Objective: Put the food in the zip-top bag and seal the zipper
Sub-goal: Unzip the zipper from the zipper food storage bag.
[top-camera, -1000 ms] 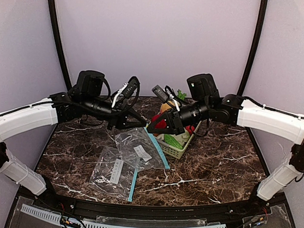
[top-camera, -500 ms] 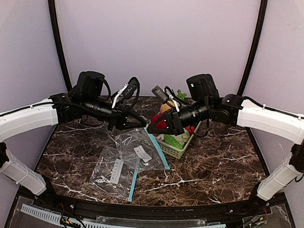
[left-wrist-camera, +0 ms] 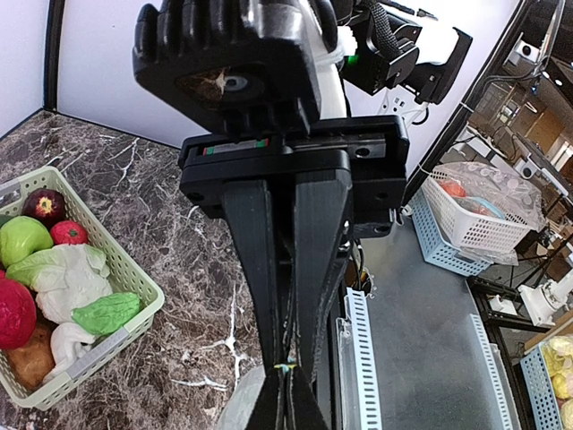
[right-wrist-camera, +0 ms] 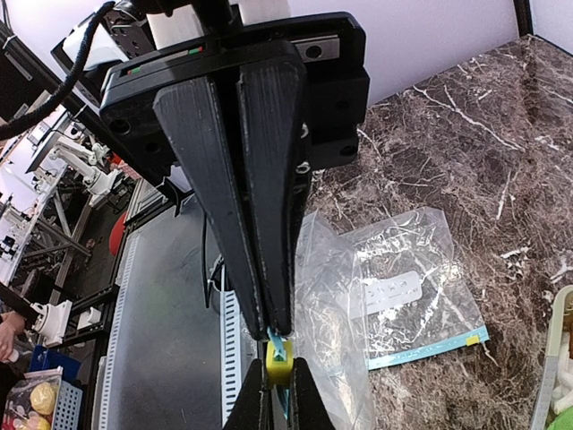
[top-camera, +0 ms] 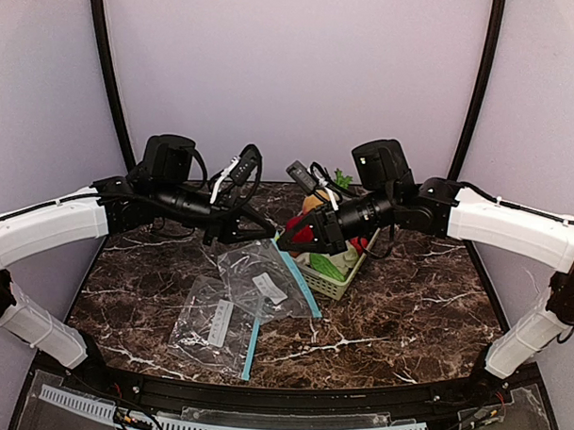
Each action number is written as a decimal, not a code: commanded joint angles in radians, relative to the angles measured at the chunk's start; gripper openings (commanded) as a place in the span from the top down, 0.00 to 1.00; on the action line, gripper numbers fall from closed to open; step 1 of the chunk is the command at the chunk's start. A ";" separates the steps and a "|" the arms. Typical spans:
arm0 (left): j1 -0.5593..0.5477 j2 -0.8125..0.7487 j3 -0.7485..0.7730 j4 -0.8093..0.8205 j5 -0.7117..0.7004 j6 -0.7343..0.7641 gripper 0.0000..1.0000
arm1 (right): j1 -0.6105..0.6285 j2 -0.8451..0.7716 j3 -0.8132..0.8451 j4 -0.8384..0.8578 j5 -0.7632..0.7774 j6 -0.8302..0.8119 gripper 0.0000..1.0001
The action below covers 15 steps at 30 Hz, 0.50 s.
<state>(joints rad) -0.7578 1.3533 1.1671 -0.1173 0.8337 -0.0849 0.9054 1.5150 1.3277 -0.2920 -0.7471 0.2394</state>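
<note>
Where the desk (top-camera: 406, 323) lies closest to the arm bases, a second bag (top-camera: 212, 324) rests flat and unheld on the dark marble, its blue strip along the right side. Just behind it and overlapping its far corner is the zip-top bag (top-camera: 264, 276), clear plastic with a blue zipper strip (top-camera: 299, 283) along its right edge and its far end lifted off the desk. Both pincers meet at that raised end. The left pincer (top-camera: 267, 236) reaches in from the left, and its wrist camera shows the fingers pressed together on a thin edge of the bag. The right pincer (top-camera: 288, 241) comes from the right side, and its own view shows the fingers (right-wrist-camera: 269, 269) closed narrow on the zipper end, with a yellow slider (right-wrist-camera: 279, 351) pinched between the tips and the bag hanging below. Beyond and to the right of the pincers stands a pale green basket (top-camera: 336, 287). All the food (top-camera: 328, 265) is inside it: a dark red fruit (left-wrist-camera: 43, 204), a green one (left-wrist-camera: 22, 240), a white cauliflower (left-wrist-camera: 67, 278) with leaves and other pieces partly hidden. None of it is in either bag.
</note>
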 commanded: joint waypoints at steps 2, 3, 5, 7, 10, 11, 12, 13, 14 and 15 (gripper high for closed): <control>0.014 -0.045 -0.015 0.035 0.036 -0.013 0.99 | 0.006 0.003 0.006 -0.014 0.022 -0.012 1.00; 0.016 -0.045 -0.014 0.035 0.038 -0.014 0.99 | 0.007 0.004 0.005 -0.014 0.022 -0.013 1.00; 0.021 -0.047 -0.014 0.035 0.039 -0.014 0.99 | 0.007 0.005 0.006 -0.016 0.023 -0.014 1.00; 0.026 -0.051 -0.014 0.034 0.040 -0.014 0.99 | 0.007 0.007 0.006 -0.017 0.024 -0.014 1.00; 0.031 -0.055 -0.013 0.034 0.041 -0.015 0.99 | 0.006 0.007 0.007 -0.019 0.023 -0.014 1.00; 0.033 -0.056 -0.014 0.034 0.039 -0.017 0.99 | 0.007 0.008 0.007 -0.020 0.023 -0.014 1.00; 0.037 -0.057 -0.014 0.037 0.040 -0.020 0.99 | 0.007 0.009 0.007 -0.022 0.022 -0.014 1.00; 0.038 -0.058 -0.016 0.041 0.041 -0.027 0.99 | 0.007 0.010 0.007 -0.022 0.023 -0.014 1.00; 0.043 -0.060 -0.016 0.048 0.042 -0.030 0.99 | 0.007 0.010 0.007 -0.022 0.023 -0.014 1.00; 0.045 -0.062 -0.017 0.051 0.044 -0.036 0.99 | 0.006 0.010 0.008 -0.022 0.023 -0.014 1.00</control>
<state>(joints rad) -0.7361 1.3495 1.1622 -0.1024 0.8536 -0.0994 0.9054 1.5150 1.3277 -0.2890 -0.7368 0.2363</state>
